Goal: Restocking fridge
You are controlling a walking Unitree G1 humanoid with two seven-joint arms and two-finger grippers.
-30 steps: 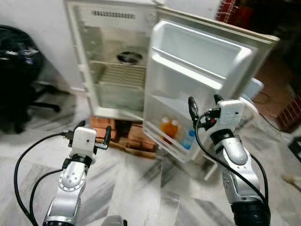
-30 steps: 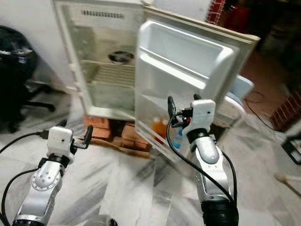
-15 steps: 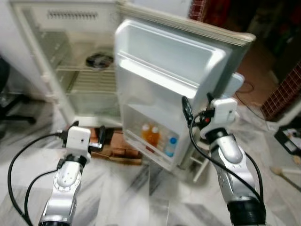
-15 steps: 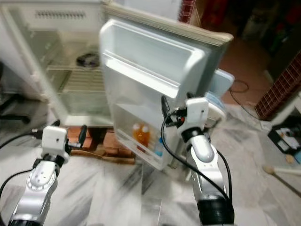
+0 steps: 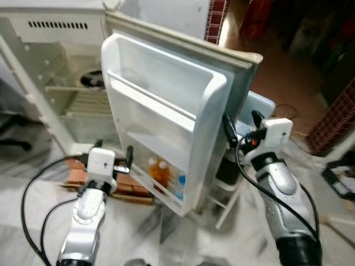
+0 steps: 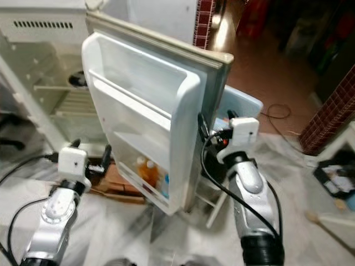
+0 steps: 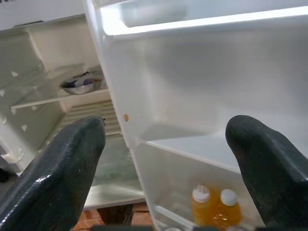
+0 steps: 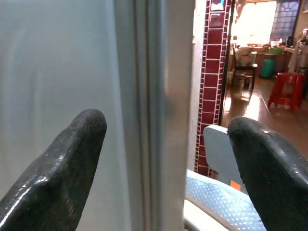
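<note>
right hand (image 5: 242, 126) is up at the free edge of the fridge door (image 5: 166, 105), fingers spread wide with that edge sitting between them, holding nothing. left hand (image 5: 112, 157) hangs wide and empty too, facing the door's inner shelves, with the orange bottles (image 5: 158, 170) just ahead and below it in the bottom rack. the fridge (image 5: 55, 72) body stands open beyond the left hand, a bowl (image 7: 82, 84) on its wire shelf. looks like the door is being handled: best to keep the right fingers square on the edge, move slowly, and keep the left hand clear of the racks.
</note>
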